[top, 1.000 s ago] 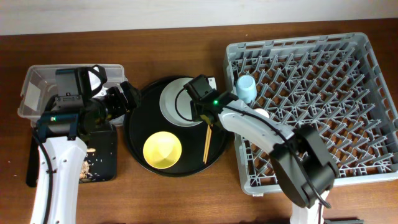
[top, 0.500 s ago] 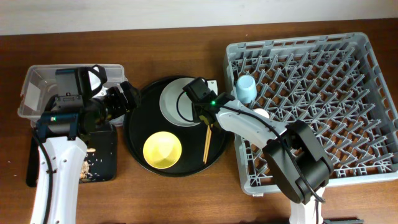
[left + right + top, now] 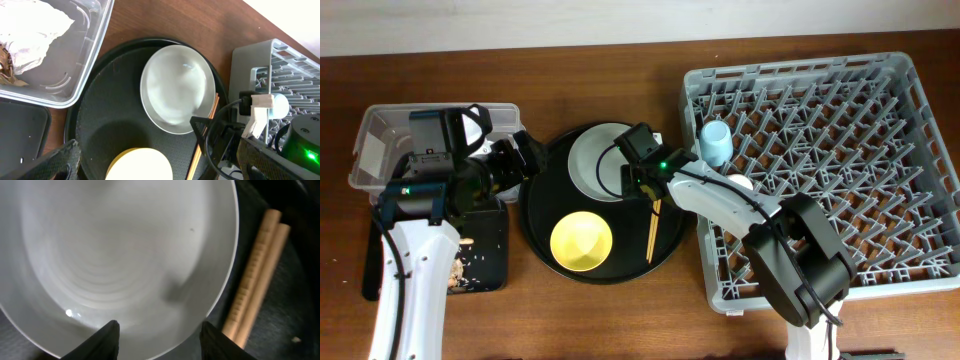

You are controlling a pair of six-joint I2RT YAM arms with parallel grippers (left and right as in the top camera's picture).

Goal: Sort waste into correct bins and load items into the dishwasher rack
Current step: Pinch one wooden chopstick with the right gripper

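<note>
The brown wooden tabletop [image 3: 620, 320] holds four big things; on the left sits a clear plastic rectangular tub [image 3: 370, 150]; just beside it, nearer the robot, lies a flat black rectangular tray [image 3: 485, 250]; in the middle lies a large round black tray [image 3: 625, 255]; on the right, close beside it, stands a big square grey plastic rack with pegs [image 3: 850, 120].

Pale round plate [image 3: 588, 165]: empty, face up, lying flat on the far part of the large round black tray [image 3: 540, 215].
Small yellow bowl [image 3: 582, 241]: upright, on the near part of the same tray.
Thin wooden chopsticks [image 3: 654, 228]: paired, lying flat just right of the plate.
Light blue cup [image 3: 714, 141]: among the pegs at the left edge of the grey plastic dishwasher rack [image 3: 840, 150].
Crumpled white paper napkin [image 3: 30, 22]: inside the clear plastic rectangular tub [image 3: 382, 128].
Beige food scraps [image 3: 458, 272]: scattered on the shallow flat black rectangular tray [image 3: 485, 245].
</note>
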